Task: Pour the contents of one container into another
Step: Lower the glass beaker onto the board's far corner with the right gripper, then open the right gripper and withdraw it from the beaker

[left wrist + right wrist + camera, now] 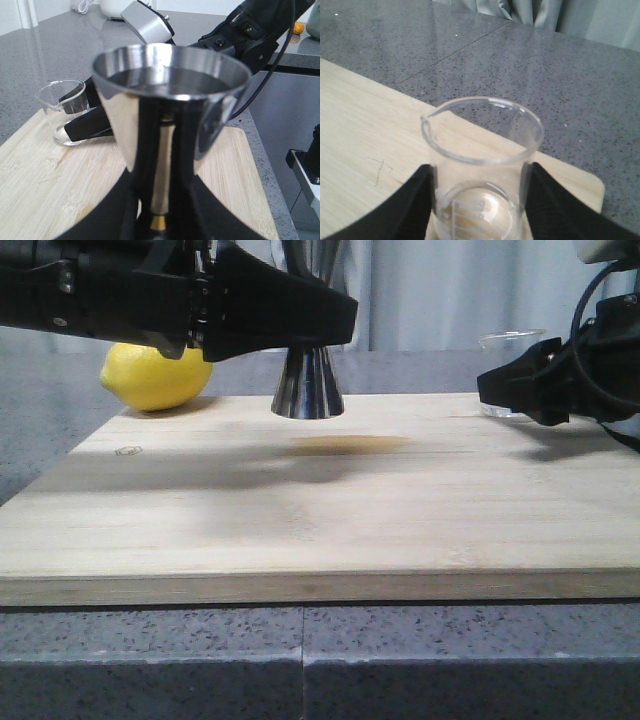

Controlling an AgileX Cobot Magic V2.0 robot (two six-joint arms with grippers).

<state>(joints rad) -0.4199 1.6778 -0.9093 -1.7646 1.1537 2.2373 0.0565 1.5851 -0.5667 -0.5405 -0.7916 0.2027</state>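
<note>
Polished steel, hourglass-shaped: jigger (pixel 309 383) hanging just above the wooden board (pixel 320 530) at its far middle, base clear of the wood with a shadow beneath, upright, clamped at the narrow waist between the black fingers of the left gripper (pixel 290 315). In the left wrist view, upper cup wide open with liquid near the rim, thin gold band low on the waist, dark fingers (pixel 107 215) pressed against either side. Clear glass at the far right corner of the board — beaker (pixel 482 170) with pour lip and faint white marks, upright, only a trace of liquid at the bottom. Right gripper (pixel 535 390) closed around the beaker, black pads (pixel 407 207) touching the glass on both sides; whether resting on the wood or lifted a hair, cannot tell. Jigger and beaker well apart. Yellow lemon (pixel 157 375) at the far left edge of the board, behind the left arm — grey speckled countertop (pixel 320 660) all round, pale curtain (pixel 450 290) behind.
</note>
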